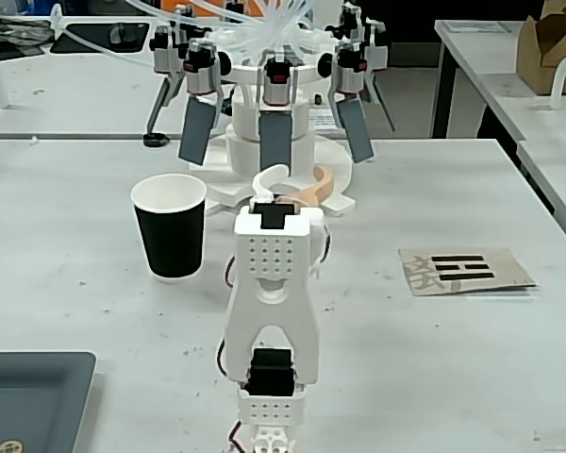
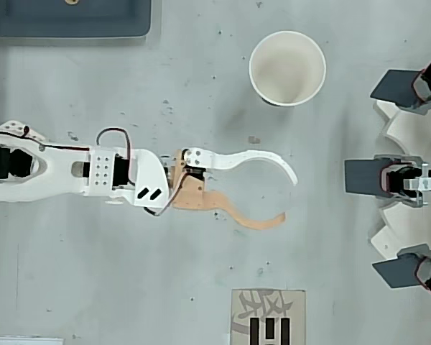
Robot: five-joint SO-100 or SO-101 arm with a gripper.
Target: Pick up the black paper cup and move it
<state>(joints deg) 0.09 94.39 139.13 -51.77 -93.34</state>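
The black paper cup (image 1: 171,228) stands upright on the table, left of the arm in the fixed view. In the overhead view the cup (image 2: 287,67) shows its white inside and rim near the top centre. My gripper (image 2: 290,198) is open, with a white finger (image 2: 258,161) and a tan finger (image 2: 251,220) spread wide and nothing between them. It hangs over bare table below the cup in the overhead view, well apart from it. In the fixed view the gripper (image 1: 297,188) is mostly hidden behind the white arm.
A white machine with several grey paddles (image 1: 275,123) stands behind the gripper, also seen as grey paddles (image 2: 399,176) at the overhead view's right edge. A paper card with black marks (image 1: 464,269) lies right of the arm. A dark tray (image 1: 28,396) sits front left.
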